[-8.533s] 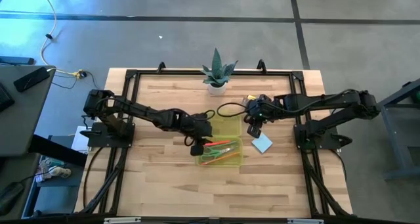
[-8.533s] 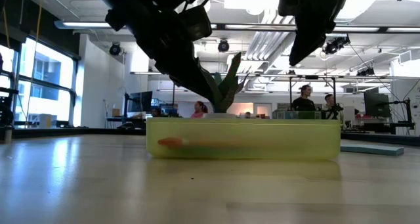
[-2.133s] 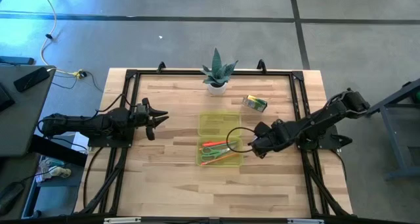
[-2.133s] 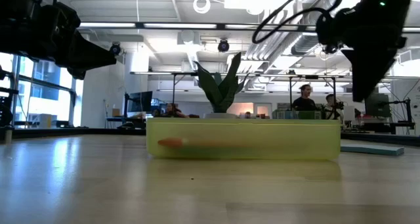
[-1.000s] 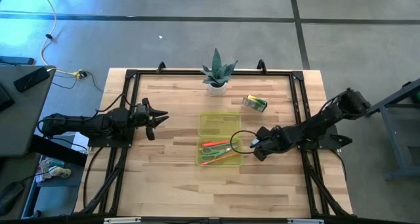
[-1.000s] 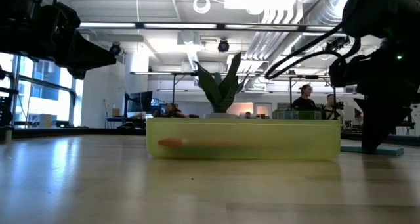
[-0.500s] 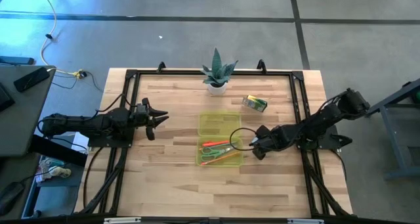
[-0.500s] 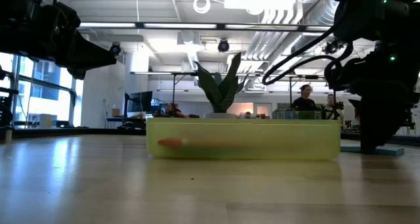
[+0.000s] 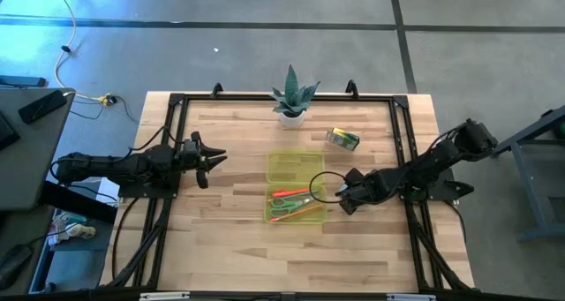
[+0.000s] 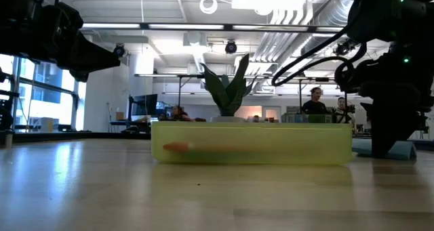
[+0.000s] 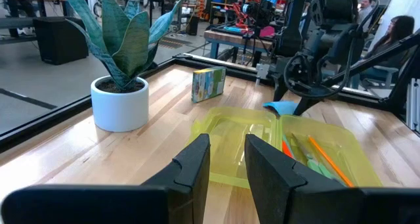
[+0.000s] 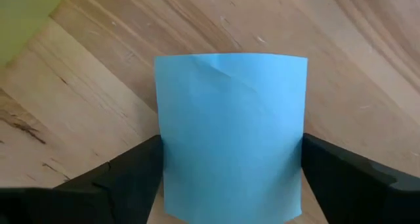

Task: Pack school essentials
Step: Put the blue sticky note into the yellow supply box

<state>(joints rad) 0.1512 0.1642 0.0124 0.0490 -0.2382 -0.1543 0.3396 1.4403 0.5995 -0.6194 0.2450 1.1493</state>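
The high view looks straight down on the whole table, with the yellow tray near its middle. The low view sits at tabletop height, facing the yellow tray broadside, with the room behind it. The left wrist view looks across the table toward the yellow tray from nearby, also taking in the potted plant beside it. The right wrist view points down, very close to the blue note pad next to the tray. All 4 views share the tray.
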